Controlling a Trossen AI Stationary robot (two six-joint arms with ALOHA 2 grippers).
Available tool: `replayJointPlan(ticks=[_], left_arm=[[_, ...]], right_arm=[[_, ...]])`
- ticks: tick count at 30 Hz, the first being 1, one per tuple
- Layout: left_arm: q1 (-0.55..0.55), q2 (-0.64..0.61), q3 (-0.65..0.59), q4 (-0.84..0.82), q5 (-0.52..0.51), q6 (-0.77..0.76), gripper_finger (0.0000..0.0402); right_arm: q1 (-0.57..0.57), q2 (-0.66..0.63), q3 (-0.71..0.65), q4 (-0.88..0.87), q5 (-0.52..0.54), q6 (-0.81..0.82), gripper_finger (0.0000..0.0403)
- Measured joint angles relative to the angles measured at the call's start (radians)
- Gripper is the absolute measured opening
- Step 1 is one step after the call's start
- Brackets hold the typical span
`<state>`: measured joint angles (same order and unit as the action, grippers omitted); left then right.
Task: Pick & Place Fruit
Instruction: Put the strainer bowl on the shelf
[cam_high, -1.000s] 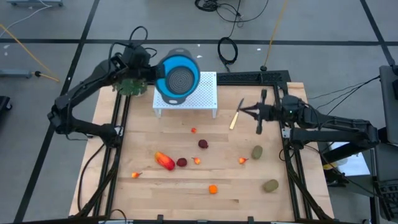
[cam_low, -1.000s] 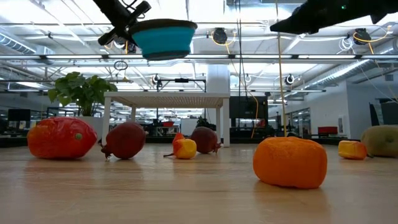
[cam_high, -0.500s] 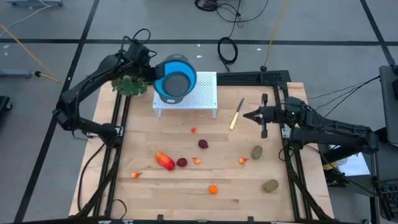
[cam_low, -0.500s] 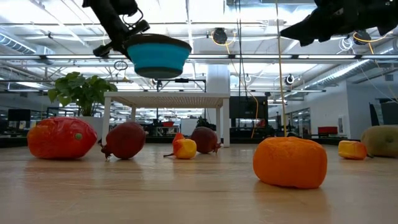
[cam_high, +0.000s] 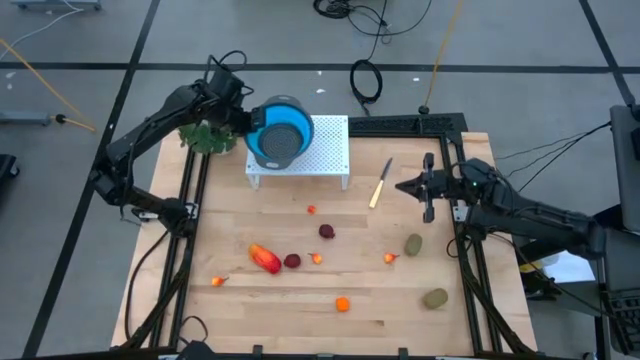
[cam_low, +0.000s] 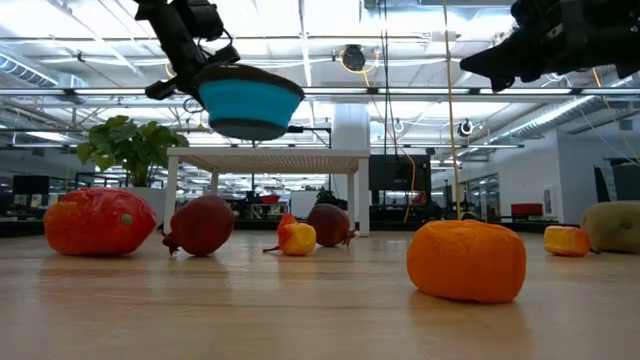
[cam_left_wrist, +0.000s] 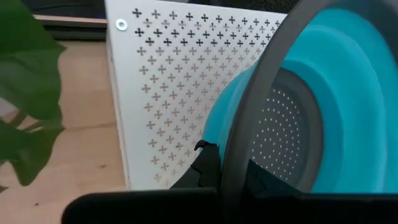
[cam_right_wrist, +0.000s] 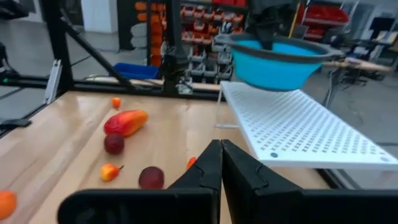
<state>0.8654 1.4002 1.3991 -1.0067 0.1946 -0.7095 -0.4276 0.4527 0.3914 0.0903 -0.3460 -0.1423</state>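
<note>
My left gripper (cam_high: 246, 126) is shut on a blue bowl (cam_high: 279, 133) with a grey rim, held in the air above the white perforated stand (cam_high: 325, 155) at the table's far side. The fruit lies on the wooden top: a long red-orange piece (cam_high: 264, 258), dark red balls (cam_high: 292, 261) (cam_high: 327, 231), an orange ball (cam_high: 343, 304), olive ovals (cam_high: 413, 244) (cam_high: 435, 298) and tiny orange-red bits (cam_high: 311, 209). My right gripper (cam_high: 402, 186) hangs shut and empty at the table's right side, pointing level toward the left. My left gripper grips the bowl's grey rim (cam_left_wrist: 244, 134) on the side toward the table's left, one finger outside the wall (cam_left_wrist: 205, 163) and one inside. The fingers slant down from the far left. The bowl (cam_low: 250, 100) hangs clear of the stand, tilted, its mouth up.
A pale-handled knife (cam_high: 380, 184) lies just left of my right gripper. A green leafy plant (cam_high: 208, 137) stands at the far left corner, beside my left arm. Black rails (cam_high: 190, 200) run along both side edges.
My left gripper has sunk a little with the bowl, which has turned a little. My right gripper has dropped, drawn back toward the table's right edge and rolled about its own line.
</note>
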Motion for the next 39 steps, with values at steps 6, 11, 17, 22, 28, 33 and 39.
replayJointPlan(ticks=[6, 11, 17, 22, 28, 33, 39], left_arm=[[0.0, 0.001, 0.0, -0.007, -0.029, 0.008, 0.0], [0.0, 0.001, 0.0, -0.007, -0.049, 0.022, 0.0], [0.0, 0.013, 0.0, -0.004, -0.069, 0.034, 0.0], [-0.002, 0.052, 0.0, 0.003, -0.059, 0.047, 0.0], [-0.002, 0.064, 0.0, 0.042, -0.037, 0.054, 0.0], [-0.002, 0.064, 0.0, 0.023, -0.043, 0.06, 0.0], [-0.002, 0.064, 0.0, -0.015, -0.064, 0.061, 0.0]], right_arm=[[-0.029, -0.012, -0.054, 0.065, 0.0, 0.034, 0.0], [-0.041, -0.012, -0.065, 0.065, 0.0, 0.052, 0.0], [-0.043, -0.012, -0.065, 0.065, 0.0, 0.051, 0.0], [-0.043, -0.012, -0.065, 0.064, -0.001, 0.051, 0.0], [-0.043, -0.015, -0.065, 0.063, 0.0, 0.051, 0.0], [-0.044, -0.018, -0.065, 0.063, 0.001, 0.051, 0.0], [-0.044, -0.018, -0.065, 0.063, 0.002, 0.049, 0.0]])
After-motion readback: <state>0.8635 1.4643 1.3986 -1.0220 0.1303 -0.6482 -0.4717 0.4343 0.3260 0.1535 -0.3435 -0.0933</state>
